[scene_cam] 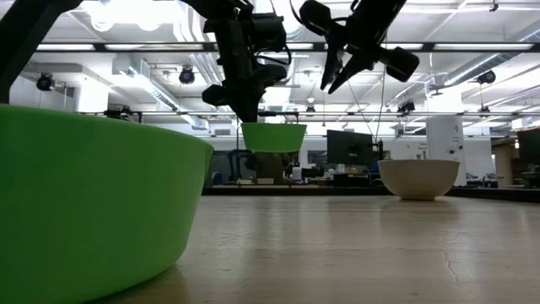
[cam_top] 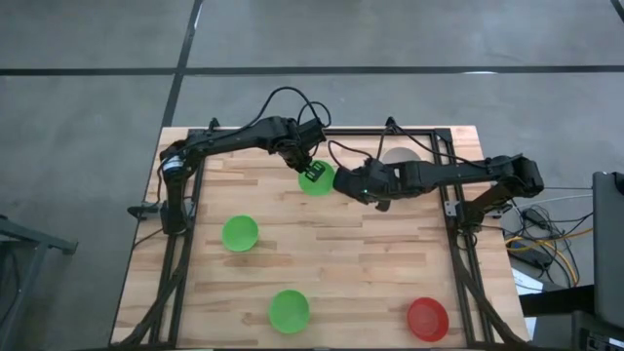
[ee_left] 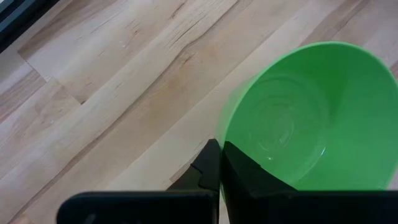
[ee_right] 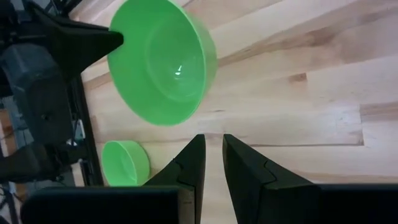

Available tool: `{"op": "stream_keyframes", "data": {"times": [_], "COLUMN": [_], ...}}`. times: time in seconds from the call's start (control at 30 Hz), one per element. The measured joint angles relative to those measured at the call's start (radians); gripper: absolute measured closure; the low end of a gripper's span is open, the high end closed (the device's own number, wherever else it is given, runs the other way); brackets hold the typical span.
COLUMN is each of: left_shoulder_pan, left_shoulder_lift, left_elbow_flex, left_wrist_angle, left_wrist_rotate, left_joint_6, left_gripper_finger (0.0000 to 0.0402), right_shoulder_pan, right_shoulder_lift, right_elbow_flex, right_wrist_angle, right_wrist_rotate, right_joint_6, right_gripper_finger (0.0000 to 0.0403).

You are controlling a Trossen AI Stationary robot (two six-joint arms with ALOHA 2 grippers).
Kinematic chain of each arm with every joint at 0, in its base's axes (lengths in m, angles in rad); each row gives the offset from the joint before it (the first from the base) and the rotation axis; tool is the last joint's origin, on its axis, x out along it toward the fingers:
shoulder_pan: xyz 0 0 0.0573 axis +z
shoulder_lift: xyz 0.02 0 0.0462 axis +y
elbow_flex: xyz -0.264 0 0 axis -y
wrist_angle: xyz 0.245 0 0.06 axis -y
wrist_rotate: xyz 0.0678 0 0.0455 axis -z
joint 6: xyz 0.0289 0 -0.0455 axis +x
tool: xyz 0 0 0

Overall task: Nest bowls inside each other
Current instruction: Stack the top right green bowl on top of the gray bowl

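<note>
Near edge: red bowl [cam_top: 427, 318], two green bowls [cam_top: 289, 310] resting on surface [cam_top: 361, 263]. Far side: left tool [cam_top: 312, 174] pinching lifted green bowl [cam_top: 318, 179] by rim. Right tool [cam_top: 353, 186] beside, narrow, empty. Grey-white bowl [cam_top: 398, 155] beyond. Bowls judged light, stiff, slick; rim grip advised.

One bright green bowl [cam_top: 318, 181] hangs above the tabletop [cam_top: 341, 253], upright, its rim pinched in the left claw [cam_top: 311, 174], just beside the right claw [cam_top: 343, 185]. The pale bowl [cam_top: 398, 156] sits behind the right claw. Two green bowls [cam_top: 240, 233] [cam_top: 289, 310] and the red bowl [cam_top: 428, 319] rest well apart from both claws.
</note>
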Motion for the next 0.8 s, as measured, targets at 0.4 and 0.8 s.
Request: {"op": "stream_keyframes", "data": {"times": [0.4,0.8], "left_shoulder_pan": [0.000,-0.002], "left_shoulder_lift": [0.000,0.000], "left_elbow_flex": [0.000,0.000], "left_wrist_angle": [0.000,0.000], "left_wrist_rotate": [0.000,0.000], "left_joint_6": [0.010,0.029], "left_gripper_finger": [0.0399,0.0399], "right_shoulder_pan": [0.000,0.000], "right_shoulder_lift": [0.000,0.000], "right_elbow_flex": [0.000,0.000], "right_wrist_angle": [0.006,0.006], "right_wrist_rotate": [0.030,0.031], "right_joint_6": [-0.085,-0.085], "right_gripper_finger": [0.0349,0.0349]}}
